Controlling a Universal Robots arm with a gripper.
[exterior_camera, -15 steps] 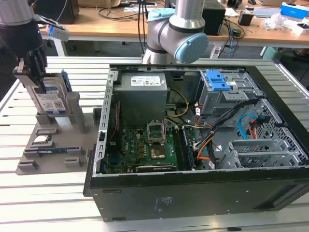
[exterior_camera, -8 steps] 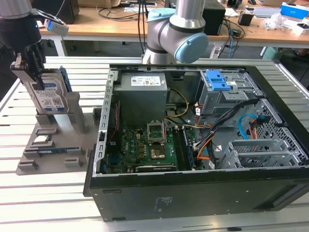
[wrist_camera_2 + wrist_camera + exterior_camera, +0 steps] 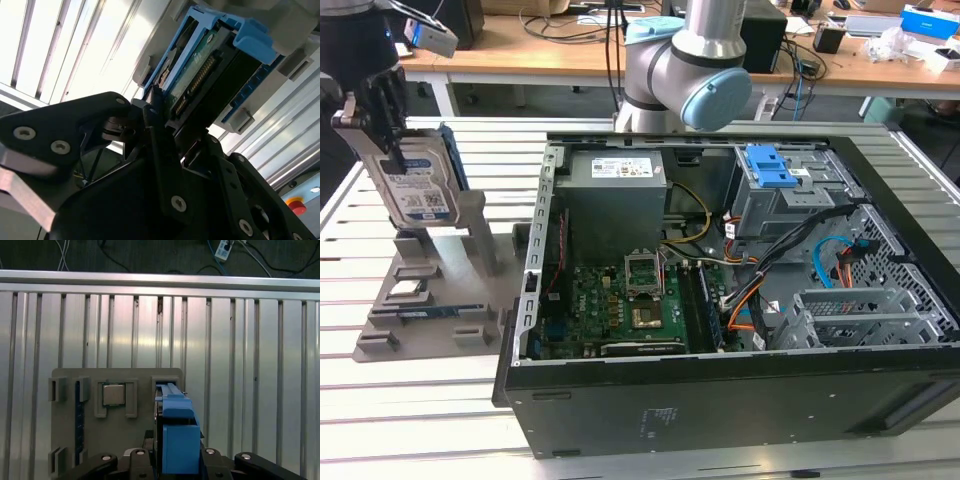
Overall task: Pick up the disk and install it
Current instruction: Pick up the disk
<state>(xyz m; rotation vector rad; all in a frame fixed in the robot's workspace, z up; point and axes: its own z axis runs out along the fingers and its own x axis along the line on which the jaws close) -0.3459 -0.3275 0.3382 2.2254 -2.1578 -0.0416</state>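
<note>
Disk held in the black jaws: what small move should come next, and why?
Probably a short straight lift. The jaws are shut on the disk, which stands upright with its lower edge close to the posts of the grey stand; rising first should clear them before any sideways travel toward the open case.

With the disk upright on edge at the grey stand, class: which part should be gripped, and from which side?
Its upper edge, from above, pinching the two broad faces. The disk stands upright and thin, with the grey stand under its lower end. The tool grips there.
</note>
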